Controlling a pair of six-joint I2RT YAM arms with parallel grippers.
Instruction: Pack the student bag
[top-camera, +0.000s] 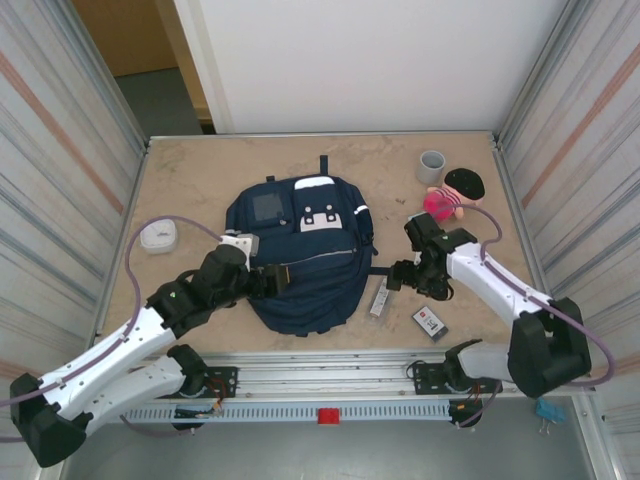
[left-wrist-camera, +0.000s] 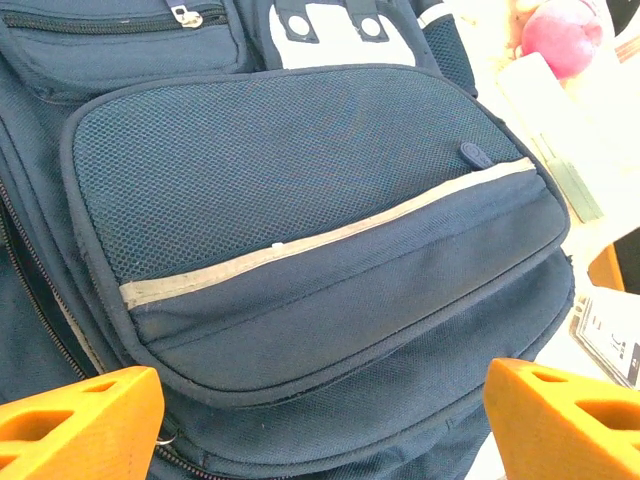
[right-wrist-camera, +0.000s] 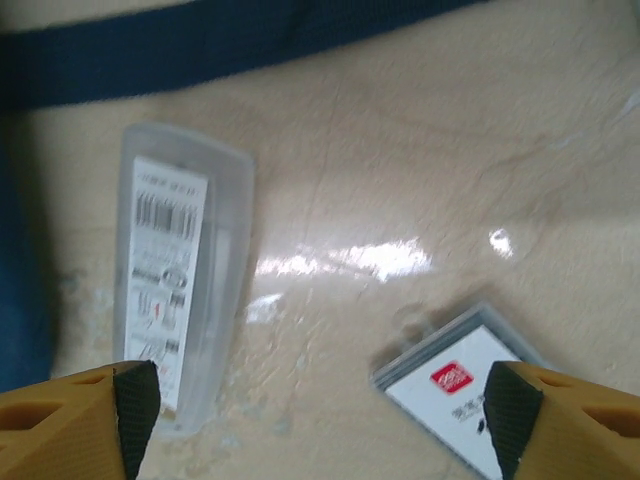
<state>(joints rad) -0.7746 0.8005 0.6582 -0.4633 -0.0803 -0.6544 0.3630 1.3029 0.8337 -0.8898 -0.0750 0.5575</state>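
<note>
Left gripper (left-wrist-camera: 322, 405) spread wide over one student bag (top-camera: 300, 255) at desk (top-camera: 190, 180) centre, right gripper (right-wrist-camera: 320, 405) likewise wide above one clear case (right-wrist-camera: 180, 270) and one card packet (right-wrist-camera: 465, 385), one grey cup (top-camera: 431, 167), one pink doll (top-camera: 445, 198)

We see a table (top-camera: 190, 180) with a pale beige, marble-veined top; ribbed metallic panels with faint reddish stripes close it in on the left (top-camera: 60, 150) and right (top-camera: 580, 120); a plain white wall (top-camera: 380, 60) stands at the far side; far left we find a brown wooden surface (top-camera: 125, 30) and grey floor (top-camera: 165, 100); a silver rail (top-camera: 330, 375) runs along the near edge; a bright glare (right-wrist-camera: 350, 260) lies on the tabletop.
</note>
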